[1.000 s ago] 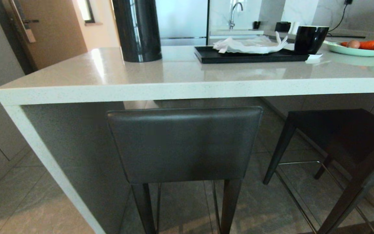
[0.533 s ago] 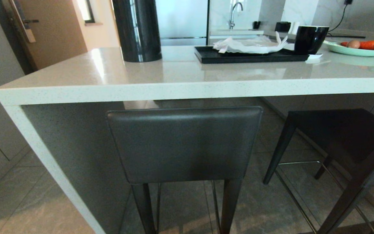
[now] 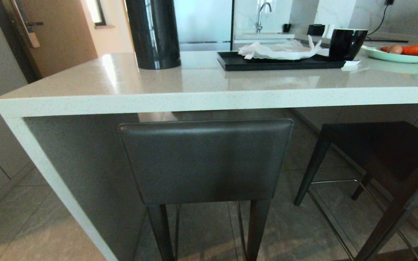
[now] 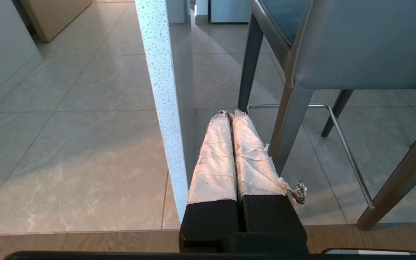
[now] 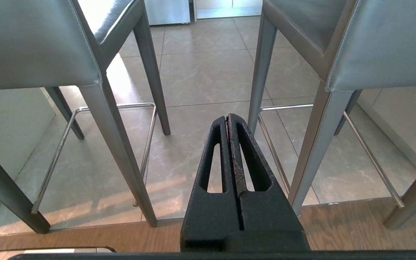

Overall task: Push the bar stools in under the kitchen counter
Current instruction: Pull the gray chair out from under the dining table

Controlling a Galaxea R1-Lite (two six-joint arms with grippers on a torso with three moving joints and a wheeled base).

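Two bar stools stand at the kitchen counter [image 3: 209, 99]. The left stool [image 3: 205, 161] shows its dark grey backrest just below the counter's front edge. The right stool [image 3: 379, 148] shows its dark seat and slim legs and is cut off by the picture's edge. Neither gripper is in the head view. My left gripper [image 4: 228, 114], with white-wrapped fingers, is shut and empty, low beside the counter's end panel [image 4: 159, 101] and the left stool's leg [image 4: 289, 126]. My right gripper [image 5: 227, 117] is shut and empty, low between the left stool [image 5: 31, 43] and the right stool [image 5: 388, 43].
On the counter stand a tall black cylinder [image 3: 154, 32], a black tray [image 3: 245, 62] with white paper, a black mug [image 3: 347, 43] and a plate of vegetables [image 3: 397, 53]. A sink faucet [image 3: 263, 14] is behind. Chrome footrest bars [image 5: 146, 137] run low between the stool legs.
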